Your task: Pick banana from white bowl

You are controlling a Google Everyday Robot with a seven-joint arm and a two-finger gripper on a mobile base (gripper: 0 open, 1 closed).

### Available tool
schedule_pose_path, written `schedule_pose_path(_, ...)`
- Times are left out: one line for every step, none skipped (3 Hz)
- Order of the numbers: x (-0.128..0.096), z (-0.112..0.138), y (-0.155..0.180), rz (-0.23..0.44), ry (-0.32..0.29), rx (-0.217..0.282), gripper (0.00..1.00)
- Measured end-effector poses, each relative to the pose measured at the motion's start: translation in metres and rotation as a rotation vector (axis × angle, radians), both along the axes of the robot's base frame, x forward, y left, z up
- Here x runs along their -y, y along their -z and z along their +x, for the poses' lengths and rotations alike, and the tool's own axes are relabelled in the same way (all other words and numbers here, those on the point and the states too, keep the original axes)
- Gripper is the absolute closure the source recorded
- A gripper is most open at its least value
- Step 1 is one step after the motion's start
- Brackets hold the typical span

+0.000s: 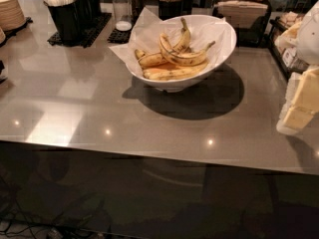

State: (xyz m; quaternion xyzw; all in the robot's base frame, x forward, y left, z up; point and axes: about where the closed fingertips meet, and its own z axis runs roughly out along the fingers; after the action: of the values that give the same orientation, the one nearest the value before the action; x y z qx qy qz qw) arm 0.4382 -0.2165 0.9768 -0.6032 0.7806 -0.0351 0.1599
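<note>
My gripper (300, 102) hung at three o'clock of the bowl (172, 83), which held the banana (187, 59), with cups (67, 16) at ten o'clock on the counter (75, 101).

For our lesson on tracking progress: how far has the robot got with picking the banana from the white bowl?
Done: nothing yet; the curved banana lies in the white bowl atop other bananas. In hand: the gripper sits at the view's right edge, apart from the bowl, not on the banana. Left: reach in, grasp the banana, lift it out.
</note>
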Motion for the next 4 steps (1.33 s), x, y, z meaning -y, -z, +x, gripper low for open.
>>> schedule_pose_path(0.0,0.0,0.0,0.0,0.0,0.0,0.0)
schedule_pose_path(-0.016,0.019,-0.005,0.081,-0.001,0.013,0.0)
schedule_pose_path(-0.054,0.067,-0.012,0.238,-0.037,0.016,0.0)
schedule_pose_path(-0.093,0.12,-0.024,0.36,-0.079,0.02,0.0)
